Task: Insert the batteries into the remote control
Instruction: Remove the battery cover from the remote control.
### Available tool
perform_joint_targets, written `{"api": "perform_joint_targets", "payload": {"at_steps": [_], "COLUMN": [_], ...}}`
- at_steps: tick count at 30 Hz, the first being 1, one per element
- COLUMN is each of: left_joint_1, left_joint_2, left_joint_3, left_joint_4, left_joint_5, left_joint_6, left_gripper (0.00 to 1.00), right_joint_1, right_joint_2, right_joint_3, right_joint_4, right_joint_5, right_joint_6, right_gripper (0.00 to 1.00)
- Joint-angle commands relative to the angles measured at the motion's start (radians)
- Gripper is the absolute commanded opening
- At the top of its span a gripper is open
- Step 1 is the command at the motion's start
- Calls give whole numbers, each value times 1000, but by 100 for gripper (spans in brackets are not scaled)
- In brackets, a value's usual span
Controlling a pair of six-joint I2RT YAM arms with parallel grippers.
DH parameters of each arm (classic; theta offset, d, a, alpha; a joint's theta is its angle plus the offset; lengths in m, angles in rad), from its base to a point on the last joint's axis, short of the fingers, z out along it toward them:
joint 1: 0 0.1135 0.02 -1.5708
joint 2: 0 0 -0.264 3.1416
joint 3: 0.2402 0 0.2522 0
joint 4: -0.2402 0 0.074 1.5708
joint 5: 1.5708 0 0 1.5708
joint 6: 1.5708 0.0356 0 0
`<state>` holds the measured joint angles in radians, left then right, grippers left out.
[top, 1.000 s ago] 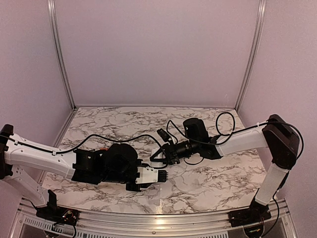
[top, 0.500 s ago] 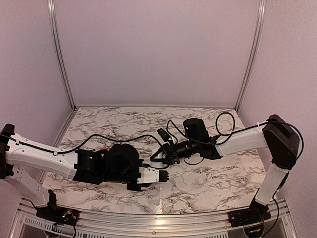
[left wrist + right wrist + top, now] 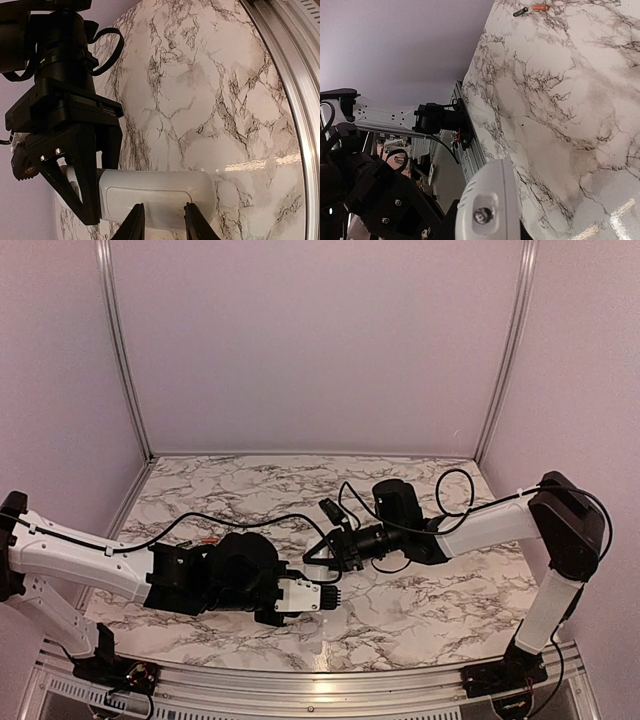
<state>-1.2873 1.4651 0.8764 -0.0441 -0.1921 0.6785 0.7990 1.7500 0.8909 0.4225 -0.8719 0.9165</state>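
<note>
- While the left gripper reaches in from the left, its jaws are set narrow. The tips overlap the near long edge of the remote, but it does not hold the remote.
- Remote: white and slim, lying lengthwise across the left wrist view. Its plain back faces the camera, with an outlined cover panel on it.
- In the top view, small dark screws show on the left gripper's white mount.
- Remote sits mid-surface, toward the near edge, between the two grippers. Cannot tell if it is lifted or touching the marble surface.
- Right gripper comes in from the right and points toward the left gripper.
- Its black fingers are at one end of the remote, one in front of that end and one behind it. Cannot tell if these jaws are clamped on the remote or just sitting around it.
- Batteries: two lie loose on the surface at the top of the right wrist view. One is orange, with a darker one just beside it. Both are well apart from the remote, and neither gripper touches them.
- White rounded part with a screw fills the bottom centre of the right wrist view. Cannot tell what it belongs to.
- Metal rail runs along the surface's edge.
</note>
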Motion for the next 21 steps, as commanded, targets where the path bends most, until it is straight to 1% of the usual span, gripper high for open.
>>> {"api": "perform_joint_targets", "payload": {"at_steps": [1, 5, 13, 21], "left_joint_1": [8, 5, 3, -1], "left_joint_2": [-44, -70, -81, -98], "left_joint_3": [-13, -14, -14, -35], "left_joint_4": [78, 104, 123, 81], "left_joint_5": [-87, -75, -97, -48], "left_joint_6": [23, 25, 40, 20], "left_gripper": [29, 29, 29, 30], "right_joint_1": [22, 22, 22, -5], "right_joint_2": [-8, -1, 6, -9], "right_joint_3": [-9, -8, -5, -3], "right_joint_4": [29, 29, 21, 16], "right_joint_5": [-64, -61, -60, -57], "right_joint_6": [30, 29, 22, 16], "right_gripper": [0, 0, 0, 0]}}
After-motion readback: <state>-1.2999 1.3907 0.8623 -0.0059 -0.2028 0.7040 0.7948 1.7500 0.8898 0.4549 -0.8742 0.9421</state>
